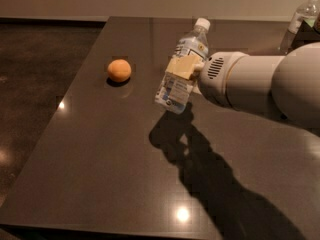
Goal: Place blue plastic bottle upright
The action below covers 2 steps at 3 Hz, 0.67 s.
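Observation:
The blue plastic bottle [180, 74] is a small clear bottle with a white cap and a pale blue-and-white label. It hangs in the air above the dark table [100, 174], tilted, cap up and to the right, base down and to the left. My gripper [184, 68] is shut on the bottle's middle; a tan finger pad [181, 66] lies across the label. The white arm [260, 84] comes in from the right. The bottle's shadow falls on the table below it.
An orange [119, 70] lies on the table to the left of the bottle. A clear bottle [300, 19] stands at the far right back, beside a dark object. The table's left edge runs diagonally next to the dark floor.

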Tool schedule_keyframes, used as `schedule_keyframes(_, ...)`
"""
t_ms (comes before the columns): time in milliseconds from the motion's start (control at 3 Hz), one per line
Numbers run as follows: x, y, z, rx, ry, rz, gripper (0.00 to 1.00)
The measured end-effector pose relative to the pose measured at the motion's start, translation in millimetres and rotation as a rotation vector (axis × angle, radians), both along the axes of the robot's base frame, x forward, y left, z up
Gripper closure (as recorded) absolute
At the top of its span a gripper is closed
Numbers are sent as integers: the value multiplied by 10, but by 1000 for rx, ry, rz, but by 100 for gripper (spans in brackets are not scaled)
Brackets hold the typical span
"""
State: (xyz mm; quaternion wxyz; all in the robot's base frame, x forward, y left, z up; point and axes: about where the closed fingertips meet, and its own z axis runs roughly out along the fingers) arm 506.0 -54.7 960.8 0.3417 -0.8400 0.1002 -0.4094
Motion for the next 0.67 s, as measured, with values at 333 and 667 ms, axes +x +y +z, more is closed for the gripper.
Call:
schedule_keyframes(333,64,103,12,-2,-99,26,100)
schedule_keyframes(667,110,176,-3,-37,-211,57,100)
